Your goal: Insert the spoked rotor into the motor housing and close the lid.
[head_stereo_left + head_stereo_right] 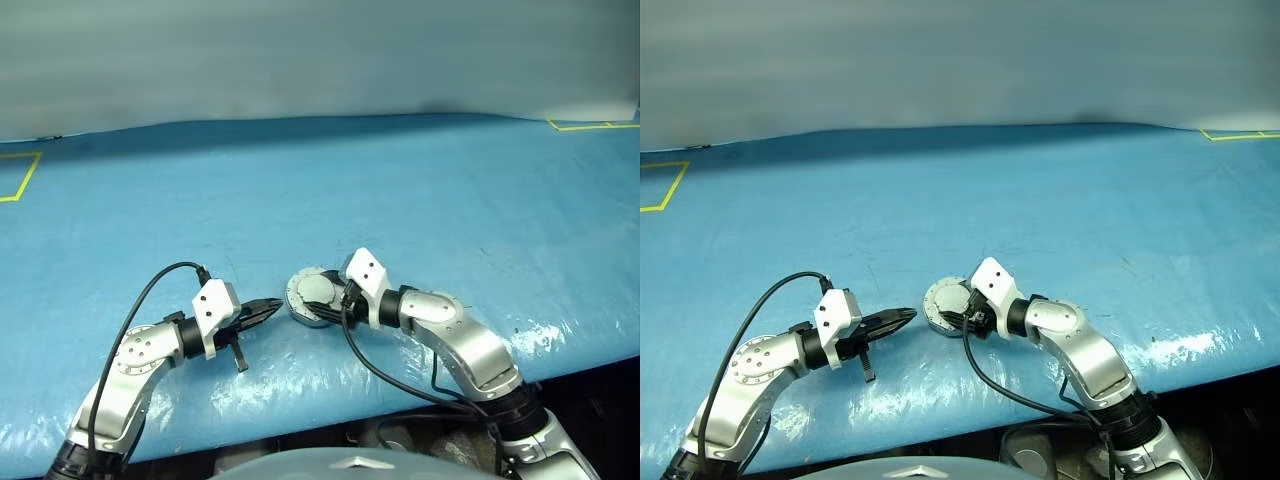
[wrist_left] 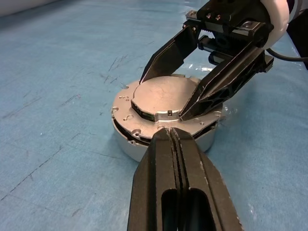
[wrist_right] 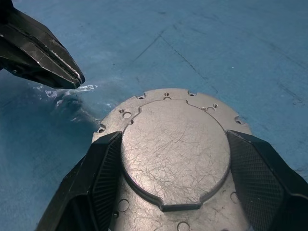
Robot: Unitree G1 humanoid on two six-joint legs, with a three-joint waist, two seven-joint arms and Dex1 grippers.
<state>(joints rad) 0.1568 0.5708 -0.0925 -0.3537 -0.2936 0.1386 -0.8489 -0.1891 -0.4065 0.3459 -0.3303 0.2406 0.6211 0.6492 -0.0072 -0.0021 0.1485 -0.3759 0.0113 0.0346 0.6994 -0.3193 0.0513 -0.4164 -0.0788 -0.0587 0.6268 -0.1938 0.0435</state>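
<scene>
The lid (image 3: 173,154), a round silver disc with a raised centre plate, lies plain face up on the motor housing (image 2: 126,146) near the table's front edge. A thin dark gap shows between them. My right gripper (image 3: 174,139) reaches in from the right, with its black fingers (image 2: 168,50) pressed against opposite sides of the raised plate. My left gripper (image 2: 172,132) is shut and empty. It points at the housing from the left, and its tip (image 1: 272,308) stops just short of the rim. The spoked rotor is hidden.
A wrinkled blue cover (image 1: 400,190) spreads over the table. Yellow tape marks sit at the far left (image 1: 20,180) and far right (image 1: 590,125). The table's front edge (image 1: 330,410) runs close below both arms. A black cable (image 1: 150,290) loops over the left arm.
</scene>
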